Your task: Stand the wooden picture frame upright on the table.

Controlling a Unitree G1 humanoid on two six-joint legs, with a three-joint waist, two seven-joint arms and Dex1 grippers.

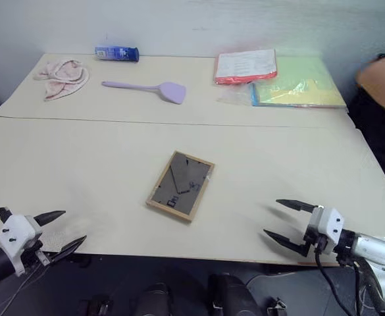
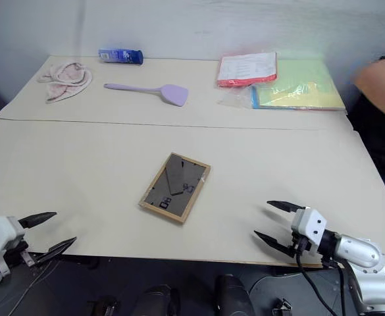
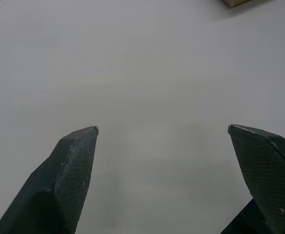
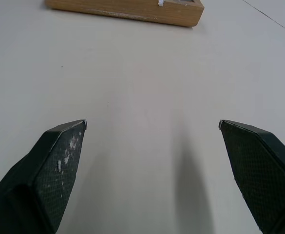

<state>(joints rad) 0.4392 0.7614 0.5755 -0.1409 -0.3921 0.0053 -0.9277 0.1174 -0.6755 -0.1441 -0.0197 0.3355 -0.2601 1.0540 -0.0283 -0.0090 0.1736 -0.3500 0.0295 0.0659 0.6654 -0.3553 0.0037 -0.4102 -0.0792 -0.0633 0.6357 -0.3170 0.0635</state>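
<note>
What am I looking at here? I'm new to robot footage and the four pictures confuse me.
A humanoid robot stands at a table. Two pictures come from cameras in its head, looking down. The other two come from cameras on its wrists, looking along the black fingers. The left gripper and right gripper are both open and hold nothing. A wooden frame lies flat, back side up, between them. Farther off lie a cloth, a blue tube, a purple spatula and coloured papers. A person's arm shows at the right edge.

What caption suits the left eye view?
Wooden picture frame lying face-down on the table, both open grippers waiting either side.
</note>
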